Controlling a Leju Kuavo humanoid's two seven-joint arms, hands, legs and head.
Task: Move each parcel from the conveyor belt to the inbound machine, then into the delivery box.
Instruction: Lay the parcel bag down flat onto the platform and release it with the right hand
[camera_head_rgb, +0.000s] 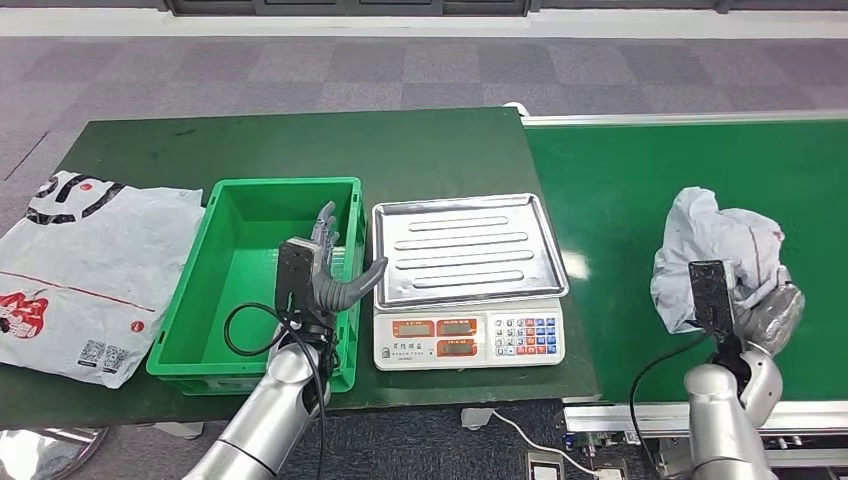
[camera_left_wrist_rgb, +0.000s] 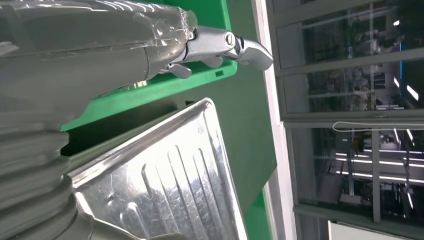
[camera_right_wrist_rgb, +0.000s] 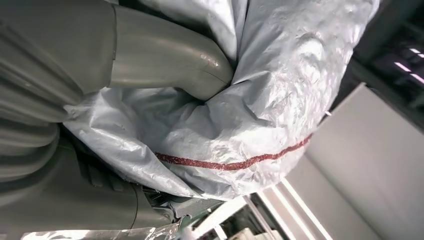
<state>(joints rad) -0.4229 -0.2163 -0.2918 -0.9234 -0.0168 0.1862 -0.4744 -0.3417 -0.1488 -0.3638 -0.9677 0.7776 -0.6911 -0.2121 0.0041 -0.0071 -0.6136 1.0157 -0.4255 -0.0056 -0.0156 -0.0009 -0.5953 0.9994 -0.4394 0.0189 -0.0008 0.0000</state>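
1. The right hand (camera_head_rgb: 770, 315) is nearest, low at the right of the head view, above the green belt (camera_head_rgb: 620, 200). It grips a crumpled grey parcel (camera_head_rgb: 715, 250), which bulges up and away from the hand, toward the far side of the belt.
2. In the right wrist view the thick thumb (camera_right_wrist_rgb: 170, 60) presses deep into the parcel's (camera_right_wrist_rgb: 280, 100) plastic, folding it in; a thin red line runs across the wrap just past the thumb.
3. The left hand (camera_head_rgb: 330, 270) hangs over the near right corner of the green box (camera_head_rgb: 240, 210), holding nothing. Its fingers are spread and point away from the robot; the thumb (camera_head_rgb: 365, 280) sticks out sideways toward the scale (camera_head_rgb: 468, 335).
4. The scale stands just to the right of the left hand, beside the box. Its steel tray (camera_head_rgb: 465, 245) is bare, with a display and keypad on the front below it.
5. In the left wrist view a metal fingertip (camera_left_wrist_rgb: 250, 50) shows over the box's rim (camera_left_wrist_rgb: 150, 90), with the ribbed tray (camera_left_wrist_rgb: 170, 185) close alongside the hand.
6. A flat white bag (camera_head_rgb: 75, 270) with red and black print lies left of the box, well apart from the left hand, on the dark green table (camera_head_rgb: 420, 150).
7. Belt and table meet between the two hands, the scale on the table side.
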